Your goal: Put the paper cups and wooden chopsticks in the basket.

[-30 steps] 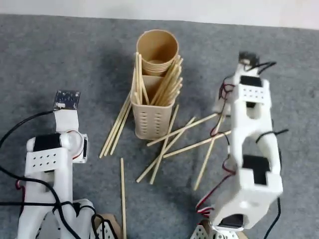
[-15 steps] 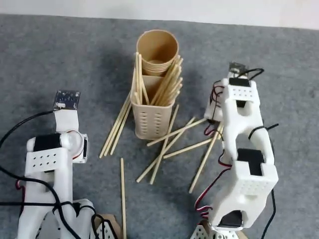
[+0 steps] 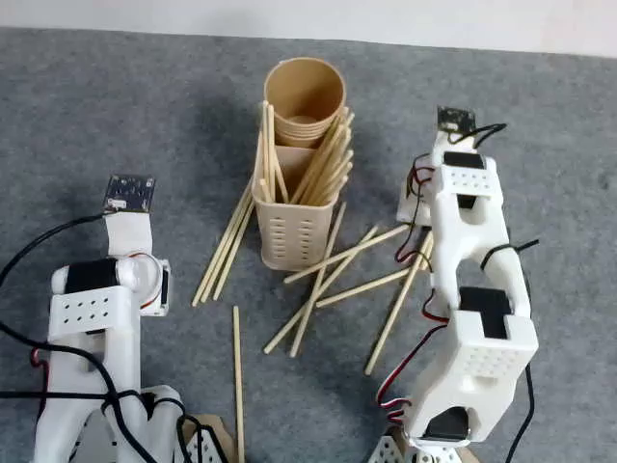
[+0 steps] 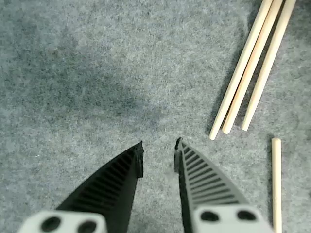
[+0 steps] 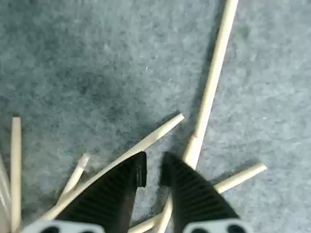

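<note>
Now: paper cups (image 3: 305, 92) nested in basket (image 3: 297, 231), upper centre, chopsticks upright in front compartment. On bench (image 3: 116, 96), loose chopsticks (image 3: 347, 280) fanned right of basket. Over crossing sticks, right gripper (image 5: 152, 170), fingers narrowly parted, likely lining up pinch. Beside three-stick bundle (image 4: 248, 73), left gripper (image 4: 159, 148), fingers spread, empty.

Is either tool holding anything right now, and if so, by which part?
Nothing is held. The left tool is empty over bare carpet; the right tool is over loose chopsticks, gripping none.
</note>
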Controlling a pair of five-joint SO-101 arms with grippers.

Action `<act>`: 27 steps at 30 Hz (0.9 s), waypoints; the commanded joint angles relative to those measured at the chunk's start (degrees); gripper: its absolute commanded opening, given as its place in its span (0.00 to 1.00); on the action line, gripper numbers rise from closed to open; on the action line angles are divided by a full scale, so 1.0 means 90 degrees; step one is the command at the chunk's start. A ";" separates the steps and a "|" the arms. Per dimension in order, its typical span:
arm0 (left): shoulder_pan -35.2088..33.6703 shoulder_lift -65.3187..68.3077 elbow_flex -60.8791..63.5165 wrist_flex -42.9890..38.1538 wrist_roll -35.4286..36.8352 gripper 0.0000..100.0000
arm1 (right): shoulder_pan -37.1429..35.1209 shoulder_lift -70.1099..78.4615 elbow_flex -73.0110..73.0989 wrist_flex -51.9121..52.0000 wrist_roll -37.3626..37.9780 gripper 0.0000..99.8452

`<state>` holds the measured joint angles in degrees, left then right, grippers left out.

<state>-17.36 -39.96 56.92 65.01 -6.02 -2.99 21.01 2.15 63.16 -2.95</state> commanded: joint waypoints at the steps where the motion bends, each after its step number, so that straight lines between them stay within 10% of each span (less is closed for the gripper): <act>1: 0.0054 -0.0112 -0.0015 -0.0088 0.0039 0.14 | -0.0054 0.0298 -0.0024 -0.0093 0.0059 0.04; 27: 0.0054 -0.0142 0.0073 -0.0098 0.0039 0.14 | 0.0542 -0.0239 -0.0620 0.0864 0.0606 0.15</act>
<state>-17.36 -39.96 57.80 65.01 -6.02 -0.18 19.96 -3.74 72.92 1.89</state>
